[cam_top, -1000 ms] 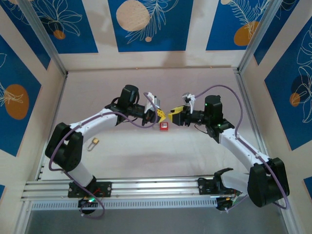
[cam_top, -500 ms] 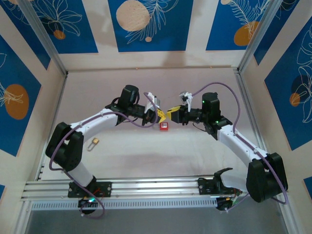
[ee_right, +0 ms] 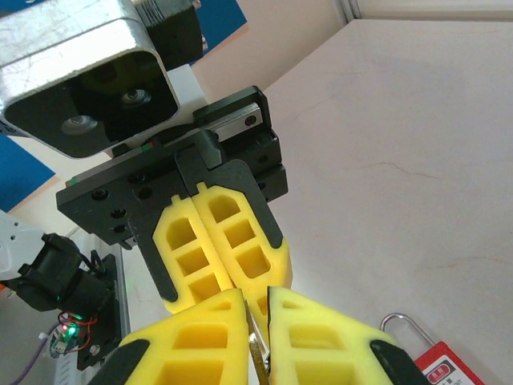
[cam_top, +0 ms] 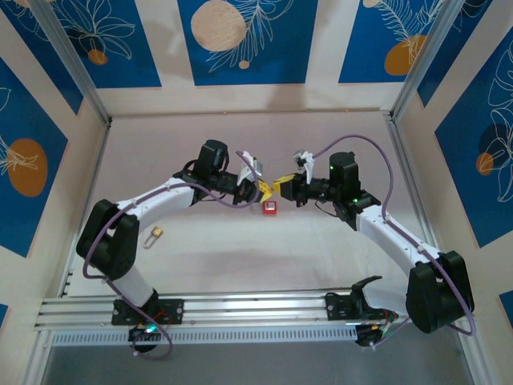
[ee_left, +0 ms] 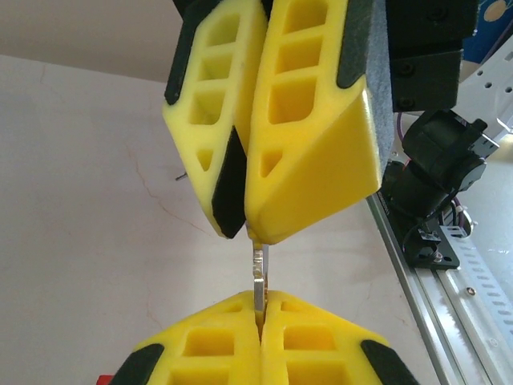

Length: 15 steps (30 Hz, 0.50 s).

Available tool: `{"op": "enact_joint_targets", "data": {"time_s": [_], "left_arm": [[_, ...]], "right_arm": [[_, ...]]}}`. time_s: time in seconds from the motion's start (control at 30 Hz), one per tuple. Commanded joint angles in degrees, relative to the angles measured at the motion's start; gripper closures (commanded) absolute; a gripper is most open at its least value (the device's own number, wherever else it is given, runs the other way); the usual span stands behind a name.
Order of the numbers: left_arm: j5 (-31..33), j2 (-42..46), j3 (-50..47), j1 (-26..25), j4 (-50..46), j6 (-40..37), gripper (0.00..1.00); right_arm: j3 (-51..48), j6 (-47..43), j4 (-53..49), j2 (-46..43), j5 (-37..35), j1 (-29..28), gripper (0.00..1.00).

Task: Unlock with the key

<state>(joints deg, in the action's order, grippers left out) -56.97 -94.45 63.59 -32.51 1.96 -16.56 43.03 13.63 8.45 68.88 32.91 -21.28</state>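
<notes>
The key (ee_left: 258, 277) is a thin silver notched blade standing on edge in the air between my two grippers. My left gripper (ee_left: 258, 309) (cam_top: 261, 189) is shut on its lower end. Tip to tip with it, my right gripper (ee_right: 256, 303) (cam_top: 280, 186) has its fingers a narrow gap apart around the key's (ee_right: 258, 353) other end, and the blade leans on one finger. The red padlock (cam_top: 269, 208) with a silver shackle lies on the table just below the fingertips, its corner (ee_right: 437, 365) at the right wrist view's bottom edge.
A small brass-gold piece with a silver loop (cam_top: 155, 233) lies on the table beside the left arm's base. An aluminium rail (cam_top: 240, 309) runs along the near edge. Patterned walls (cam_top: 248, 88) enclose the table at the back and on both sides.
My right gripper has moved left towards my left gripper until the fingertips meet around the key. The left arm and the padlock have stayed put.
</notes>
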Motion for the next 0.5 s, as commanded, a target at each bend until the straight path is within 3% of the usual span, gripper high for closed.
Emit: {"op": "enact_joint_targets", "data": {"time_s": [0.0, 0.1, 0.13, 0.33, 0.43, 0.47], "left_arm": [[-0.3, -0.5, 2.5, 0.2, 1.5, 0.3, 0.94], [0.6, -0.6, 2.4, 0.2, 1.8, 0.5, 0.80], [1.2, -0.5, 2.2, 0.2, 2.1, 0.7, 0.68], [3.8, 0.4, 0.6, 0.2, 4.5, 1.0, 0.30], [4.8, 1.1, -0.5, 0.2, 5.7, 1.1, 0.01], [5.4, 1.5, -0.9, 0.2, 5.9, 1.0, 0.00]], "right_arm": [[1.7, -0.5, -2.8, -0.7, -0.7, -2.0, 0.97], [1.4, -0.3, -2.6, -1.0, -2.2, -2.4, 0.99], [1.3, -0.3, -2.4, -1.2, -2.8, -2.5, 1.00], [1.1, -0.6, -3.1, -2.4, -6.7, -2.9, 1.00], [0.9, -0.3, -3.2, -3.1, -8.6, -2.5, 1.00], [1.0, -0.3, -3.2, -3.3, -9.3, -2.3, 1.00]]}}
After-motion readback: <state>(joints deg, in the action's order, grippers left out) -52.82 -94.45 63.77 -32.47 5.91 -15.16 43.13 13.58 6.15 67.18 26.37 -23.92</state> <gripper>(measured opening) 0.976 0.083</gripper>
